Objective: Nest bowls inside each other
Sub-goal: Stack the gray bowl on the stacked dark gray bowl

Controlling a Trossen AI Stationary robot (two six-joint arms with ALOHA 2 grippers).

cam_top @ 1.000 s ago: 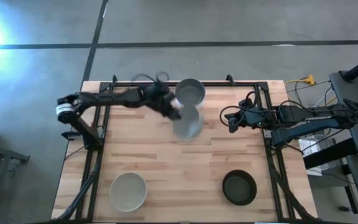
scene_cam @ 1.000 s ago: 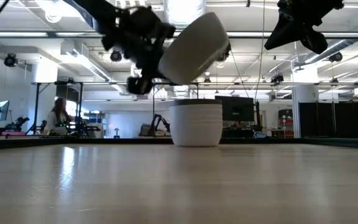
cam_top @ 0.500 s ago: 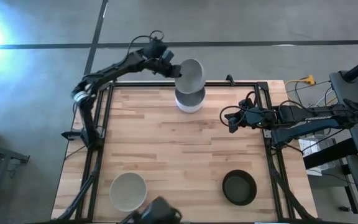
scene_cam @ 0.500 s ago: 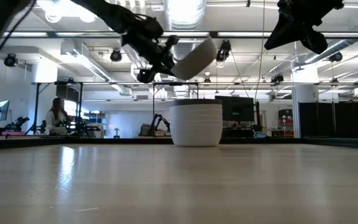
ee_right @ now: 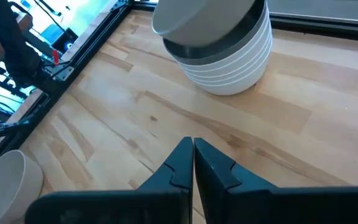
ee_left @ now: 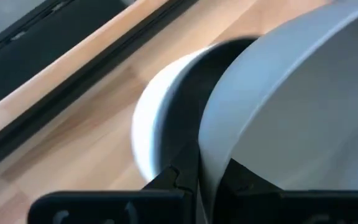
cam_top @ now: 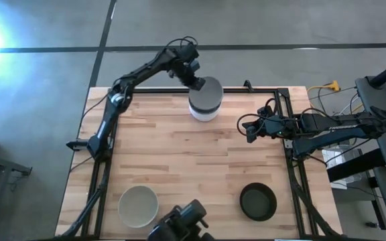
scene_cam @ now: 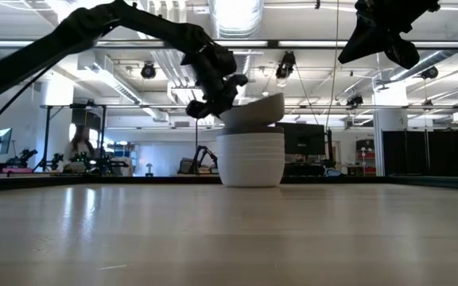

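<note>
My left gripper reaches over the table's far edge and is shut on a grey bowl, which sits tilted over a stack of nested bowls. In the low view the grey bowl dips its bottom into the white stack. A pale bowl stands near the table's near left corner and a black bowl near its near right. My right gripper hovers shut, to the right of the stack. My left gripper pinches the grey bowl's rim, one finger outside the wall and one finger inside. The fingers come slanting down from the far left side. The bowl is tilted, its bottom inside the stack's top bowl.
The black frame rail runs along the far edge just behind the stack. A dark object shows at the table's near edge between the pale and black bowls. Bare wood lies between the stack and the near bowls.
My left gripper has carried the grey bowl from just on the near side of the stack toward the far edge, to over the stack, at about the same height. The bowl has turned from steeply tipped to nearly mouth-up and now sits in the stack's top.
</note>
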